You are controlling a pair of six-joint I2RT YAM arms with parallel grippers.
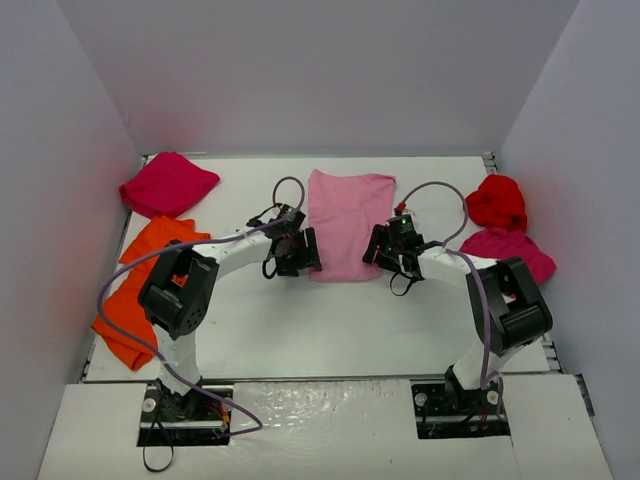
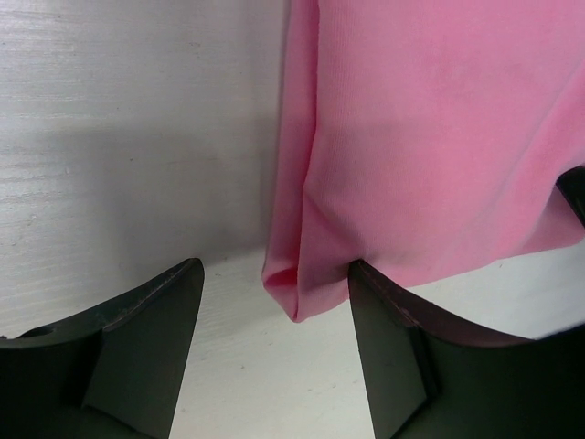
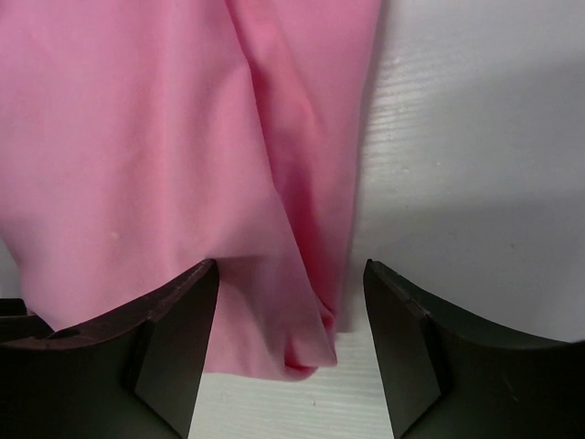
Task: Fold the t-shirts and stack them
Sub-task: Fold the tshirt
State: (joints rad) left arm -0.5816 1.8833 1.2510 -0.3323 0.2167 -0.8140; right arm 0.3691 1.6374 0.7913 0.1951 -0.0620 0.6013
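Two grippers flank the folded light pink t-shirt (image 1: 345, 225) at mid-table (image 1: 300, 340). Left gripper (image 1: 300, 252) and right gripper (image 1: 380, 245) each straddle a near corner, fingers spread wide, clamping nothing. Crimson shirt (image 1: 168, 184) and orange shirt (image 1: 140, 290) lie left. Red shirt (image 1: 497, 200) and second crimson shirt (image 1: 510, 250) lie right, close together.

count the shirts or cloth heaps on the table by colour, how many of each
light pink soft cloth t-shirt, lying flat: 1
magenta-crimson bunched cloth shirts: 2
bright red bunched cloth shirt: 1
orange cloth heap: 1, cannot tell if it holds more than one shirt
total: 5
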